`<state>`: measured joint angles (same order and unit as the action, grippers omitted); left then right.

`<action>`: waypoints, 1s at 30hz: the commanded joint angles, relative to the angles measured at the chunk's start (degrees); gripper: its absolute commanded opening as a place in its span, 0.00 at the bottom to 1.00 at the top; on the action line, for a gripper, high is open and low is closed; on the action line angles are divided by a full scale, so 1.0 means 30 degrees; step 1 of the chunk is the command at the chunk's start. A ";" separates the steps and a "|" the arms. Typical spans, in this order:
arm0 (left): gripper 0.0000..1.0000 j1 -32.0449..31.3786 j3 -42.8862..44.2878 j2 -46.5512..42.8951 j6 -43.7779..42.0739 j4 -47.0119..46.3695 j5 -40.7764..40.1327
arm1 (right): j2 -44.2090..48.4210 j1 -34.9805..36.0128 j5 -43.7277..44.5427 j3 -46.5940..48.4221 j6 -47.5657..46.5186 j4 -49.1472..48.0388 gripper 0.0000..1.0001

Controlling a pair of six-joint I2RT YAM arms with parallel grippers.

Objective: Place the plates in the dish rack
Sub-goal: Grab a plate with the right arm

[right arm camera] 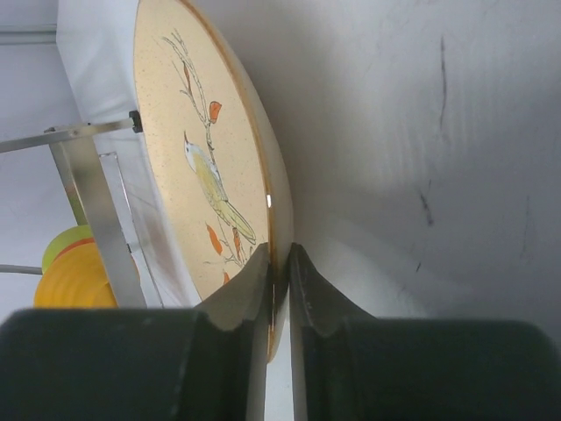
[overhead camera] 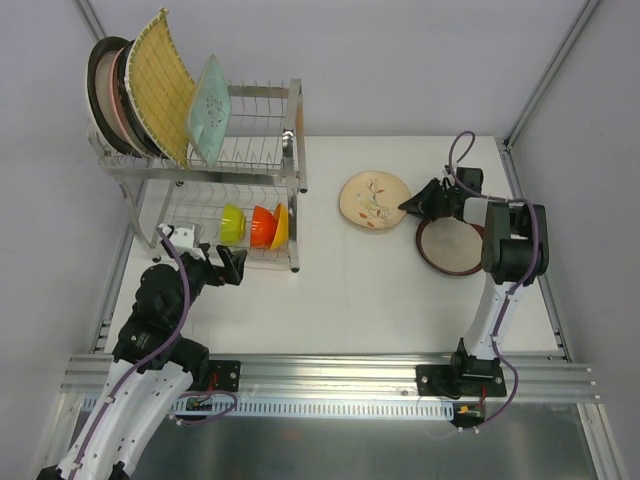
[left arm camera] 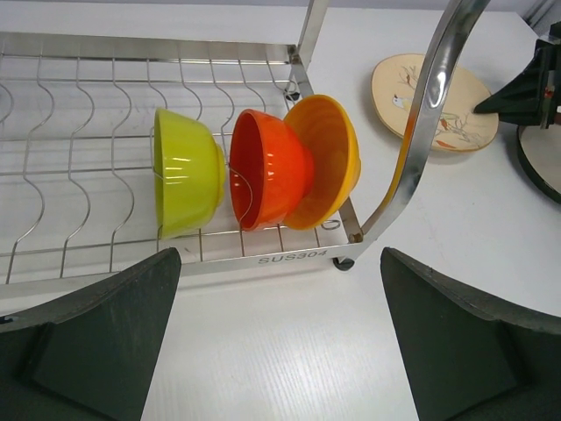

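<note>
The dish rack (overhead camera: 292, 140) stands at the back left. Its upper tier holds a dark-rimmed cream plate (overhead camera: 100, 85), a pink-and-white plate (overhead camera: 121, 100), the yellow woven square (overhead camera: 160, 85) and the pale teal dish (overhead camera: 208, 108). The beige floral plate (overhead camera: 372, 200) lies right of the rack. My right gripper (overhead camera: 408, 206) is shut on its right rim, one finger over the face and one under (right arm camera: 280, 256). The red-rimmed plate (overhead camera: 452, 247) lies under the right arm. My left gripper (left arm camera: 279, 256) is open and empty, in front of the rack's lower tier.
Green (left arm camera: 186, 171), orange (left arm camera: 267, 167) and yellow (left arm camera: 329, 158) bowls stand on edge in the rack's lower tier (left arm camera: 289, 259). The rack's tubular leg (left arm camera: 421, 123) stands between my left gripper and the floral plate (left arm camera: 429, 96). Walls close the back and sides.
</note>
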<state>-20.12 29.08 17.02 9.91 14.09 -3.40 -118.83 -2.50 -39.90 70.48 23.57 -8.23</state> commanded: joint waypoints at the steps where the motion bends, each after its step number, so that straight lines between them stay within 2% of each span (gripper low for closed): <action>1: 0.99 0.0232 0.0443 0.0683 0.0766 -0.0418 0.1075 | 0.3131 -0.0045 -0.1817 -0.0288 0.1370 -0.2970 0.01; 4: 0.98 0.0203 0.1143 0.1618 0.1585 -0.0418 0.2591 | 0.4300 -0.0045 -0.1759 -0.0816 0.1400 -0.2650 0.01; 12: 0.98 0.0144 0.2756 0.3349 0.4808 -0.0418 0.4558 | 0.7320 -0.0074 -0.1173 -0.1929 0.1488 -0.0833 0.01; 20: 0.99 -0.0382 0.4104 0.4844 0.7914 -0.0506 0.5381 | 1.1066 -0.0103 -0.1230 -0.3482 0.2484 0.0457 0.01; 24: 0.99 -0.2019 0.4807 0.6189 0.8706 -0.0594 0.4360 | 1.2795 -0.0103 -0.1348 -0.4184 0.2572 0.1393 0.01; 27: 0.99 -0.5059 0.5304 0.7187 0.8649 -0.0857 0.1379 | 1.4288 -0.0074 -0.1436 -0.5033 0.2630 0.1774 0.00; 30: 0.99 -0.6763 0.5482 0.8239 0.9027 -0.1236 -0.0208 | 1.5695 -0.0074 -0.1902 -0.6029 0.2515 0.2184 0.00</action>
<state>-35.75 43.00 39.24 34.15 13.65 3.70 -79.29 -2.55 -38.79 53.08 28.14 1.26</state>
